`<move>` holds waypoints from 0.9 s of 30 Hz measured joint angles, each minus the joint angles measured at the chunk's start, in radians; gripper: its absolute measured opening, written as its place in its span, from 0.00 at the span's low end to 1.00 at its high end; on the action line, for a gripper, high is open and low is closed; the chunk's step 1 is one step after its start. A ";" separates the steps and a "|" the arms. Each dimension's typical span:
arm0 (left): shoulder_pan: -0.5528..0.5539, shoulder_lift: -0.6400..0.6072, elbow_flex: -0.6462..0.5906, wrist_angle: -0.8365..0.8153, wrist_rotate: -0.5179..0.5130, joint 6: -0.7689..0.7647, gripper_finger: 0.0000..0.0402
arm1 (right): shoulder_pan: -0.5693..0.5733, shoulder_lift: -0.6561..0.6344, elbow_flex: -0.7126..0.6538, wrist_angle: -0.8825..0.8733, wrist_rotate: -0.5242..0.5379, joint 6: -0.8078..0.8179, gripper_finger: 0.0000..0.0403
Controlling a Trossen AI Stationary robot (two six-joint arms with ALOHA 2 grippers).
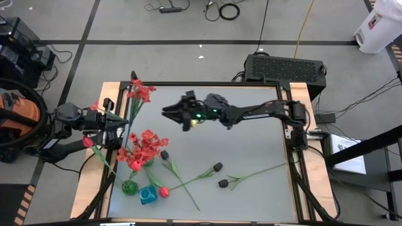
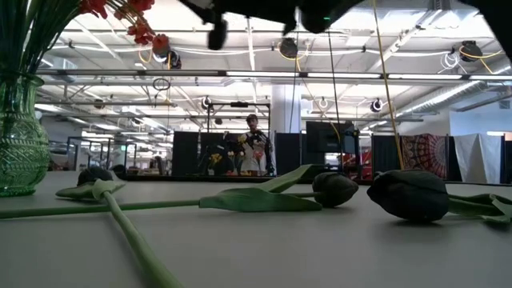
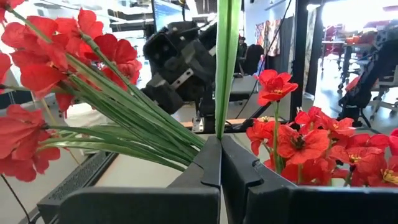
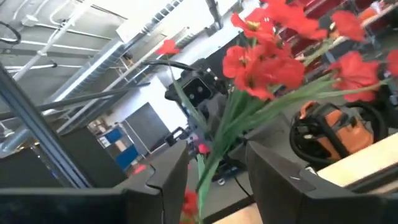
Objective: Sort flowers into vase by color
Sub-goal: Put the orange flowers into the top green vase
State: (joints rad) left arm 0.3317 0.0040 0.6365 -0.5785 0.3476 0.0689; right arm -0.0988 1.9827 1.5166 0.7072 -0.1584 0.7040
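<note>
High view shows the left gripper (image 1: 119, 122) at the table's left edge, pinched shut on the stem of a frilly red spray (image 1: 141, 91), while the right gripper (image 1: 173, 113) hovers mid-table, fingers parted and empty. Red blooms already fill the green vase (image 1: 130, 186); black-budded flowers (image 1: 218, 167) lie loose on the table. Light and floppy, such stems are probably best gripped low. The left wrist view shows the fingers (image 3: 205, 168) clamping the stem (image 3: 225, 68).

Grey floor tiles (image 1: 157, 63) are divided by dark seams. Ceiling trusses (image 2: 240, 76) are lit by bright lamps. A patterned hanging (image 2: 422, 152) is seen behind.
</note>
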 joint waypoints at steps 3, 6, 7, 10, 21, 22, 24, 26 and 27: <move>0.000 0.000 0.000 0.000 0.013 0.001 0.00 | -0.010 0.074 0.115 -0.055 -0.011 0.033 0.39; 0.000 0.000 0.000 0.000 0.031 0.015 0.00 | -0.020 0.138 0.206 -0.082 -0.033 0.090 0.39; 0.000 0.000 0.000 0.000 0.040 0.020 0.00 | -0.024 0.153 0.226 -0.084 -0.035 0.109 0.39; 0.000 0.000 0.000 0.000 0.046 0.028 0.00 | -0.034 0.199 0.284 -0.079 -0.059 0.153 0.39; 0.000 0.070 0.000 0.002 0.045 0.133 0.00 | -0.036 0.241 0.334 -0.081 -0.085 0.176 0.46; 0.000 0.087 0.000 0.019 0.045 0.136 0.00 | -0.036 0.241 0.334 -0.081 -0.085 0.174 0.46; 0.000 0.122 0.000 0.062 0.045 0.138 0.00 | -0.036 0.241 0.334 -0.079 -0.098 0.173 0.47; 0.000 0.156 0.000 0.098 0.045 0.139 0.00 | -0.036 0.241 0.334 -0.076 -0.117 0.172 0.47; 0.000 0.172 0.000 0.109 0.045 0.140 0.00 | -0.036 0.241 0.334 -0.076 -0.128 0.171 0.47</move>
State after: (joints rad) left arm 0.3316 0.1755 0.6365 -0.4698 0.3923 0.2086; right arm -0.1349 2.2242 1.8507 0.6312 -0.2864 0.8753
